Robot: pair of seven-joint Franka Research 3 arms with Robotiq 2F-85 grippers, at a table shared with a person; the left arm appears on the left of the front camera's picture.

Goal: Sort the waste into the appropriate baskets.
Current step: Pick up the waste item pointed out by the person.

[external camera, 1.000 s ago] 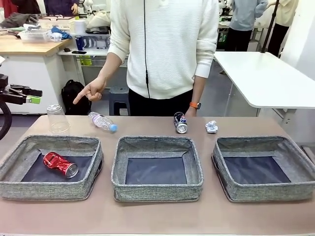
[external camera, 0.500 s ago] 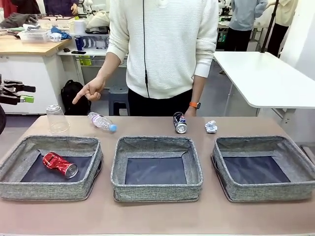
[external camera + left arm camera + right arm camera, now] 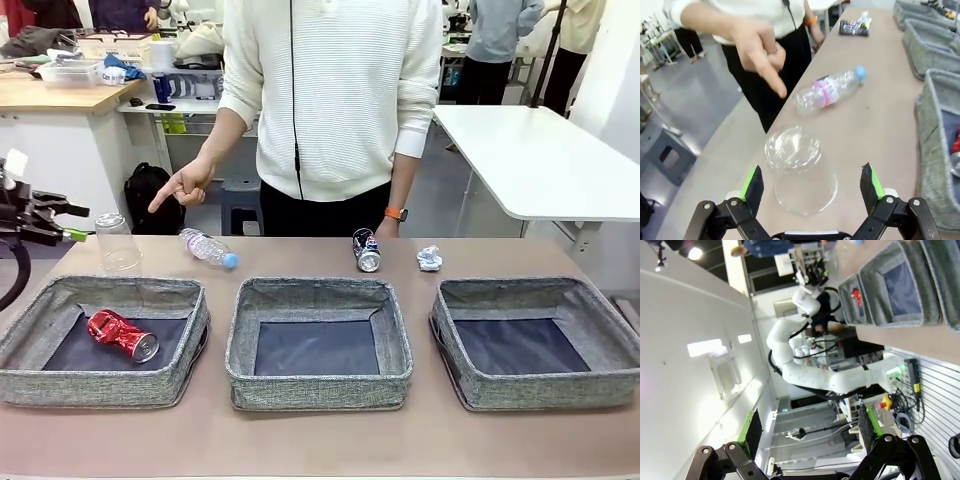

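Observation:
An upturned clear plastic cup [image 3: 118,242] stands at the table's far left, with my left gripper [image 3: 78,224] open just left of it. In the left wrist view the cup [image 3: 800,170] sits just ahead of the spread green fingers of the gripper [image 3: 811,175], untouched. A clear bottle with a blue cap [image 3: 208,247] lies beside it, and the person's hand [image 3: 185,185] points down toward that area. A dark blue-silver can [image 3: 367,250] and a white paper ball [image 3: 430,258] lie farther right. A crushed red can [image 3: 122,334] lies in the left basket [image 3: 100,290]. My right gripper [image 3: 810,432] is open, off the table.
The middle basket [image 3: 318,290] and right basket [image 3: 540,292] hold nothing. The person stands at the far edge behind the bottle and can. A white side table [image 3: 540,160] is at the back right.
My left gripper has come down and tilted toward the cup. The waste, the baskets and the pointing hand have stayed put.

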